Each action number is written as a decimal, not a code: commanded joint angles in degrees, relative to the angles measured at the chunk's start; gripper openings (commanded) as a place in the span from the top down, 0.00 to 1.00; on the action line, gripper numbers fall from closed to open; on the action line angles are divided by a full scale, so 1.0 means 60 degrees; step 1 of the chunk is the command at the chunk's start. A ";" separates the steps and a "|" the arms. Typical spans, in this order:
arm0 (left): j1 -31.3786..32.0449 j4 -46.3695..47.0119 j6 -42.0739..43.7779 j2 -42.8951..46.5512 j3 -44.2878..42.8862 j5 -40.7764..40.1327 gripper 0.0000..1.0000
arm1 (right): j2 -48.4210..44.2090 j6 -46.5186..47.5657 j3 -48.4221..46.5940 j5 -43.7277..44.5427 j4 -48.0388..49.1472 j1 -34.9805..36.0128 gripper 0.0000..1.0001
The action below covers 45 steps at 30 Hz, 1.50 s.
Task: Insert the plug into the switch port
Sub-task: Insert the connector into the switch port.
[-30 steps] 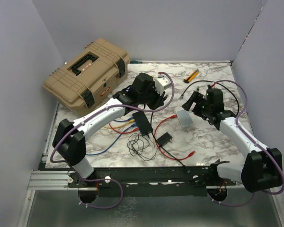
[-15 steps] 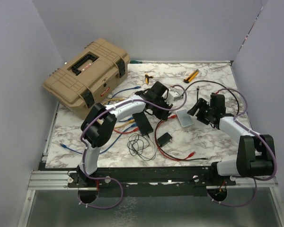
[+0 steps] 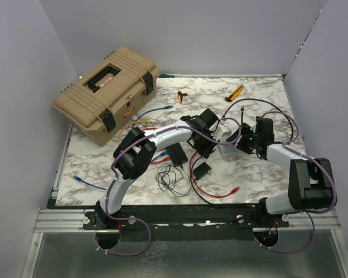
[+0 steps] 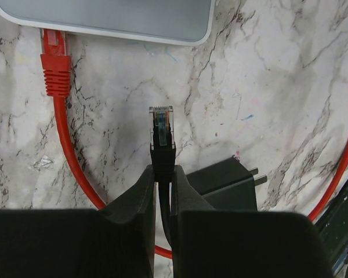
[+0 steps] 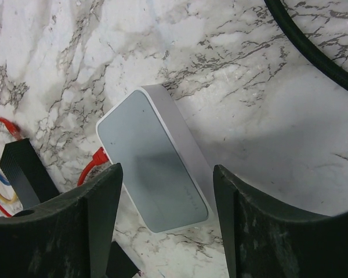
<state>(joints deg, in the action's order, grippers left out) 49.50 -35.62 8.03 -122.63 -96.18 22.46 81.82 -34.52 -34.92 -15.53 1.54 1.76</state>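
one black plug (image 4: 162,124), contacts forward, is being pinched in the left claw (image 4: 162,174); the switch (image 4: 104,20) is lying straight ahead of the claw, apart, its near edge crossing the plug's long axis. the right claw (image 5: 165,174) is hovering spread above the switch, the left arm (image 3: 162,134) reaching low.

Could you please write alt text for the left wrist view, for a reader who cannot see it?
The left gripper pinches a clear plug by its black boot, pointing it at the edge of the white-grey switch without touching it. A red cable meets that edge to the left; a black adapter lies on the marble table.
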 commanded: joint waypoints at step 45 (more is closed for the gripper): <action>0.0456 -0.3441 0.0243 -0.2893 -0.3935 -0.2711 1.00 | 0.1305 -0.0208 0.1095 -0.1760 0.2981 -0.0249 0.46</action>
<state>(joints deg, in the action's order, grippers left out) 51.90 -52.31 9.69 -136.68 -118.24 10.39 88.44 -36.60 -29.74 -24.77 20.14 0.27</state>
